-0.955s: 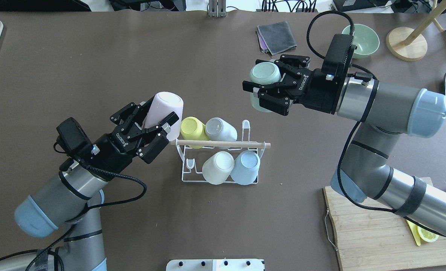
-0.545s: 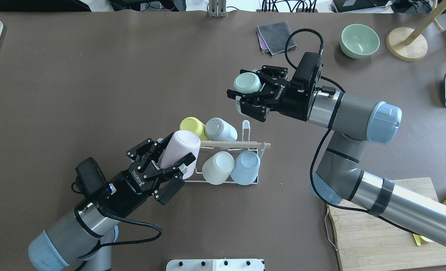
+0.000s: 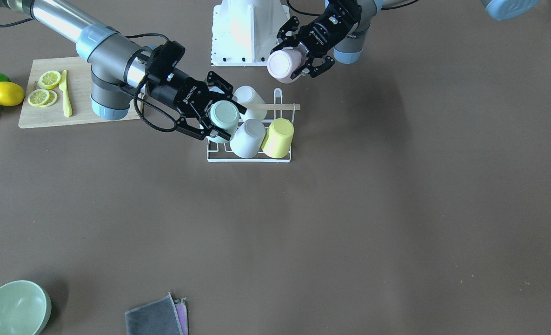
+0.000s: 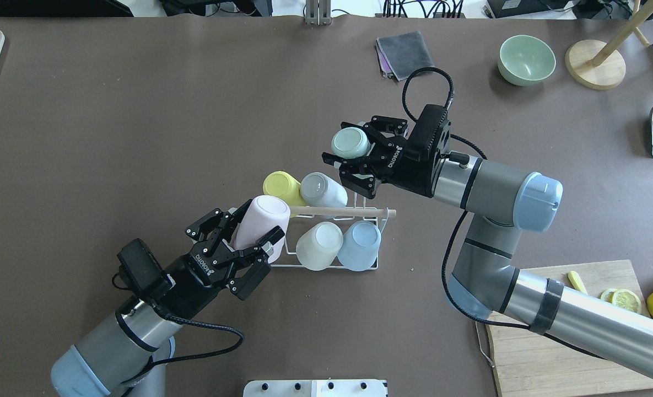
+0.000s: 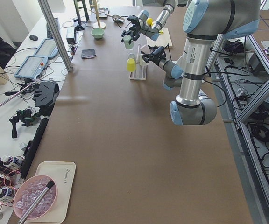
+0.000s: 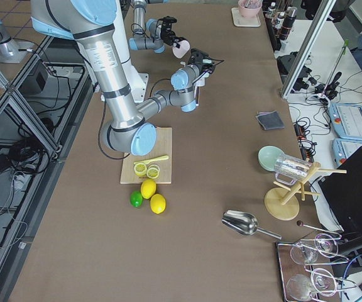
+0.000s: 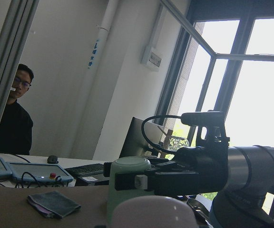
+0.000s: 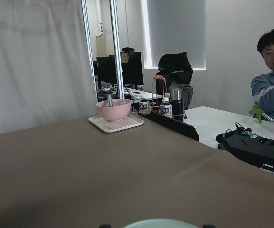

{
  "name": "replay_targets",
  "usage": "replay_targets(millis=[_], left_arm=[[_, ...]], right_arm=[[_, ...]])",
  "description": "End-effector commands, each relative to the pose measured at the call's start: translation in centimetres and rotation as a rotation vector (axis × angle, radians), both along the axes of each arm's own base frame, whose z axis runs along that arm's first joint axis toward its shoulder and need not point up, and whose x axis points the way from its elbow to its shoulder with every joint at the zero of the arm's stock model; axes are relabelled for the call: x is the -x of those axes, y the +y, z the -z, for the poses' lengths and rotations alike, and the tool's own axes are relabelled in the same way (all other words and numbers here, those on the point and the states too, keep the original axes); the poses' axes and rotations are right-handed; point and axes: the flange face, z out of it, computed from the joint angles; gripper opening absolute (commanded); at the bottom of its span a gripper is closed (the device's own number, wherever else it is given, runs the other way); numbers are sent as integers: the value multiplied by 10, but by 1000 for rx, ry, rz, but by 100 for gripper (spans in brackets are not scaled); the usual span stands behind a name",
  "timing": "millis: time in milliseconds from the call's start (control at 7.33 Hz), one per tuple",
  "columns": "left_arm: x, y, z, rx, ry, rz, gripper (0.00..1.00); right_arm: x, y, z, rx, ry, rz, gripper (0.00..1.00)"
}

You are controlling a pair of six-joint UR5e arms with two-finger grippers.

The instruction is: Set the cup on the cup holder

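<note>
On the cup holder (image 4: 354,211), 4 cups (image 4: 319,245) are already seated; 2 are left: a pink cup (image 4: 268,212) is pinched by the left gripper (image 4: 257,223) at one end, a green cup (image 4: 354,144) by the right gripper (image 4: 341,142) over the other

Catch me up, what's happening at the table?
Both arms are loading cups. The left gripper holds a pink cup upside down at the near-left end of the cup holder; the right gripper holds a pale green cup upside down above its far-right end. Four other cups already sit on it. Neither held cup is seated yet.
</note>
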Motion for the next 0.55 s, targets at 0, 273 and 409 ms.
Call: replay_targets(millis=[0, 273, 409], left_arm=[[-9, -6, 2, 3, -10, 12, 0], [-15, -19, 12, 13, -1, 44, 0], [-22, -21, 9, 15, -16, 46, 0]], right_arm=[[8, 2, -9, -1, 22, 4, 0], [15, 8, -25, -7, 12, 19, 0], [16, 9, -27, -10, 10, 20, 0]])
